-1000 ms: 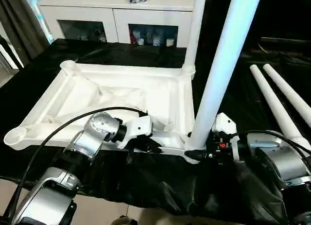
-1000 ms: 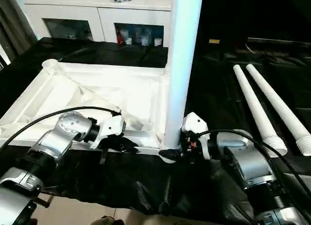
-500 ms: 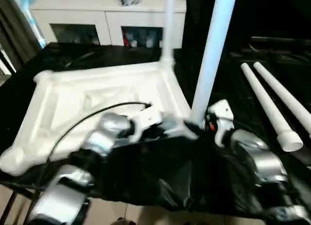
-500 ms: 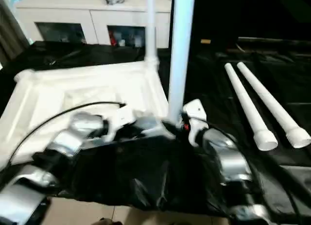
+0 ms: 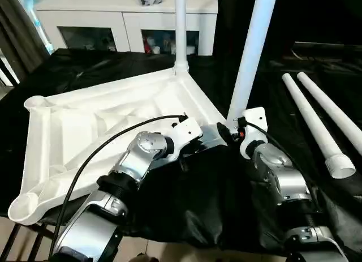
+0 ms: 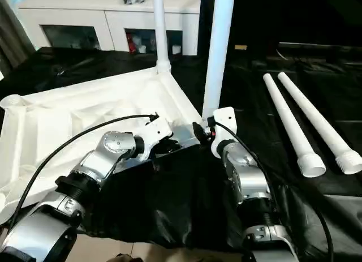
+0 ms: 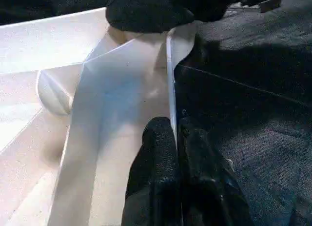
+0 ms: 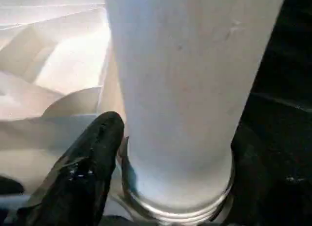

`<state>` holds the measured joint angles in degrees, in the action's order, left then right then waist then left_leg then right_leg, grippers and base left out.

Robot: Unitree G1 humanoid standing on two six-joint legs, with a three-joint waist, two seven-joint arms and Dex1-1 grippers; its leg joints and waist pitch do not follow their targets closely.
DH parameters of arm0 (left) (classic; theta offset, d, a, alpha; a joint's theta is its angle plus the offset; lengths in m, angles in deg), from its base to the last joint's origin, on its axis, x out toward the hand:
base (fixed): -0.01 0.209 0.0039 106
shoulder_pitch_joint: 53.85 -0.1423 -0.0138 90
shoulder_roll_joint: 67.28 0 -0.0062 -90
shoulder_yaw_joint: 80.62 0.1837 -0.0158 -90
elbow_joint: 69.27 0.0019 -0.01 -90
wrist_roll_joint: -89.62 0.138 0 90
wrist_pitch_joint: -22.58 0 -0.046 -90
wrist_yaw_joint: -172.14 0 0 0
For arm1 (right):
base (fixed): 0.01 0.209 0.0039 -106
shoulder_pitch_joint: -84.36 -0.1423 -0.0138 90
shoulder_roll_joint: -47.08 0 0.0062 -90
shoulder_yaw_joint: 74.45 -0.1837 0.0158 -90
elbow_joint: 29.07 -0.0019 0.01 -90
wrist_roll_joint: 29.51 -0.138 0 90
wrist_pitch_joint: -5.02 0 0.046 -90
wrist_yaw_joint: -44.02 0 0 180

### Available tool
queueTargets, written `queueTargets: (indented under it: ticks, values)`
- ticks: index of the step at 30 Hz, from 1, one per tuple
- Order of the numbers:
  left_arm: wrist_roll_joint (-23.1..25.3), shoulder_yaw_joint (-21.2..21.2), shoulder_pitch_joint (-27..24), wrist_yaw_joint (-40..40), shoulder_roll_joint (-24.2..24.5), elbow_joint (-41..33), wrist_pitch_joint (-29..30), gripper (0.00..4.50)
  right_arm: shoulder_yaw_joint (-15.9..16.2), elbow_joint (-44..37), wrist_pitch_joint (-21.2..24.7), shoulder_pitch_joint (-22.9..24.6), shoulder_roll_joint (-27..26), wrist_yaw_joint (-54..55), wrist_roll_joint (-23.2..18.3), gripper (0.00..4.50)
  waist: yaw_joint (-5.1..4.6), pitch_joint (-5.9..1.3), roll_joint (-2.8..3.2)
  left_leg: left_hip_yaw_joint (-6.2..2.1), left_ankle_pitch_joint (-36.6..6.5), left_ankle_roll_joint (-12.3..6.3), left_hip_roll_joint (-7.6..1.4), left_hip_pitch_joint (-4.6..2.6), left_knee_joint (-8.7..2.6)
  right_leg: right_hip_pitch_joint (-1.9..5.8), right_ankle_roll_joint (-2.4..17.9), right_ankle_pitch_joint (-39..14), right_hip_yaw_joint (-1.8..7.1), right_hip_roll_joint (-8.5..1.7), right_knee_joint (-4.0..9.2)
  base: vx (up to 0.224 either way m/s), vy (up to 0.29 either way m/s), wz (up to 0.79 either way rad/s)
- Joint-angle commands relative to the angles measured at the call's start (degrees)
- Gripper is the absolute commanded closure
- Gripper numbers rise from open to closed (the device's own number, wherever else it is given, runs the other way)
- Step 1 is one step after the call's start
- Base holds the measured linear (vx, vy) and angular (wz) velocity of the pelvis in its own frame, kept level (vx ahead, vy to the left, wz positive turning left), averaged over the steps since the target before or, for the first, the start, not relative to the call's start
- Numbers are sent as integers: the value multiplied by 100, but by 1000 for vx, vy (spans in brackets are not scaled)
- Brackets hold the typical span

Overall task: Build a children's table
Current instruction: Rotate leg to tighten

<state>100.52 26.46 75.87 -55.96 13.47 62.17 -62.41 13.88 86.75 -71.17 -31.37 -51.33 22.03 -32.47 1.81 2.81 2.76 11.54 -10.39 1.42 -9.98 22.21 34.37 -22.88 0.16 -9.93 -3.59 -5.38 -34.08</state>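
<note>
Since the earlier frame the tabletop [image 5: 102, 126] has swung on the counter [image 5: 85, 69]: its near right corner is now farther from the robot, and the near left corner socket [image 5: 22, 205] sits close to the counter's front edge. Both forearms have turned inward with it.

Left to right:

- Tabletop lies upside down, ribbed underside up, on the black-covered counter. Far left corner socket [image 5: 35, 102] is empty.
- Left gripper [image 7: 176, 138] is at the tabletop's near right edge. Fingers [image 7: 158, 148] are together, pinching the thin upright rim [image 7: 170, 89] of the tabletop between them.
- Far leg [image 5: 180, 30] stands upright in the far right corner socket.
- Near leg [image 5: 249, 58] stands upright in the near right corner socket, just right of the left gripper.
- Right gripper [image 5: 229, 132] is at the foot of the near leg. In the right wrist view one black finger [image 8: 87, 157] lies against the side of the leg just above its collar [image 8: 180, 206]; the other finger is a dark shape on the leg's far side. Fingers are spread to about the leg's width on either side of it; a firm clamp cannot be told.
- Two loose legs [image 5: 317, 123] lie side by side on the counter, well apart from the tabletop, their wider ends toward the robot.
- White cabinet [image 5: 124, 18] stands behind the counter.
</note>
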Motion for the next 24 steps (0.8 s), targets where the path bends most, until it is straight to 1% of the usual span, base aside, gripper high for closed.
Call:
queueTargets:
  ticks: [1, 2, 4, 5, 7, 10, 11, 12, 14, 15, 16, 19, 21, 22, 24]
  values:
    - [-104, 264, 98, -292, -39, -285, -447, 450, 546, -225, -48, 50, -54, -806, -253, 81, 9, -403, -68, -165, -1157, -375, -294, -105, -409, 274, 1341, -967, 226, -336, 395, 0, 0, 0]
    - [-96, 271, 84, -326, -3, -295, -475, 450, 542, -237, -61, 61, -10, -886, -257, 81, 12, -403, -63, -163, -1149, -391, -302, -111, -410, 268, 1353, -940, 227, -340, 394, 0, 0, 0]
    - [-142, 267, 25, -574, 160, -340, -559, 450, 555, -272, -103, 94, 229, -1234, -282, 81, 4, -405, -78, -160, -1080, -420, -300, -105, -403, 275, 1429, -826, 218, -329, 373, 0, 0, 0]
    - [-155, 268, 9, -644, 204, -351, -597, 450, 562, -288, -107, 106, 293, -1334, -295, 81, 11, -402, -70, -154, -1101, -437, -304, -111, -400, 268, 1457, -837, 222, -332, 372, 0, 0, 0]
    - [-249, 251, -56, -1045, 432, -402, -755, 450, 646, -412, -128, 182, 651, -1914, -356, 81, 25, -402, -73, -154, -1102, -464, -312, -104, -395, 284, 1475, -833, 222, -339, 365, 0, 0, 0]
    - [-380, 203, -86, -1390, 567, -427, -835, 450, 731, -547, -137, 261, 929, -2465, -403, 81, 52, -396, -66, -144, -1108, -492, -332, -117, -395, 264, 1504, -827, 221, -332, 356, 0, 0, 0]
    - [-447, 187, -99, -1528, 614, -445, -850, 450, 779, -633, -136, 313, 1033, -2687, -440, 81, 58, -390, -69, -141, -1158, -470, -336, -122, -402, 254, 1514, -888, 220, -330, 361, 0, 0, 0]
    - [-548, 163, -123, -1729, 675, -481, -836, 450, 858, -785, -169, 404, 1184, -3022, -510, 81, 71, -390, -71, -142, -1172, -460, -337, -126, -402, 260, 1502, -914, 218, -328, 362, 0, 0, 0]
    - [-673, 147, -142, -2008, 775, -508, -838, 450, 982, -1087, -28, 550, 1421, -3597, -713, 81, 121, -394, -61, -135, -1142, -493, -348, -121, -398, 272, 1522, -828, 221, -326, 344, 0, 0, 0]
    - [-702, 150, -143, -2065, 799, -506, -845, 450, 1012, -1155, 23, 578, 1478, -3732, -768, 81, 121, -394, -61, -135, -1142, -493, -348, -121, -398, 272, 1522, -828, 221, -326, 344, 0, 0, 0]
    - [-735, 151, -143, -2141, 831, -501, -856, 450, 1082, -1285, 76, 631, 1585, -3939, -833, 81, 149, -394, -65, -136, -1122, -525, -356, -121, -396, 266, 1548, -787, 220, -332, 335, 0, 0, 0]
    - [-800, 145, -143, -2323, 894, -472, -896, 450, 1278, -1579, 162, 749, 1857, -4412, -927, 81, 191, -386, -71, -135, -1188, -488, -359, -129, -398, 254, 1522, -968, 229, -347, 354, 0, 0, 0]
    - [-833, 144, -156, -2476, 944, -470, -921, 450, 1363, -1653, 204, 777, 1969, -4622, -934, 81, 204, -384, -71, -142, -1205, -449, -359, -123, -404, 261, 1505, -1031, 226, -348, 358, 0, 0, 0]
    - [-840, 153, -173, -2586, 987, -485, -943, 450, 1405, -1707, 213, 804, 2032, -4771, -961, 107, 199, -380, -70, -147, -1274, -422, -361, -122, -414, 251, 1482, -1133, 225, -352, 367, 0, 0, 0]
    - [-845, 165, -188, -2642, 1018, -508, -951, 450, 1423, -1766, 221, 835, 2072, -4881, -1017, 114, 197, -383, -72, -150, -1284, -397, -361, -123, -414, 252, 1473, -1164, 226, -354, 368, 0, 0, 0]
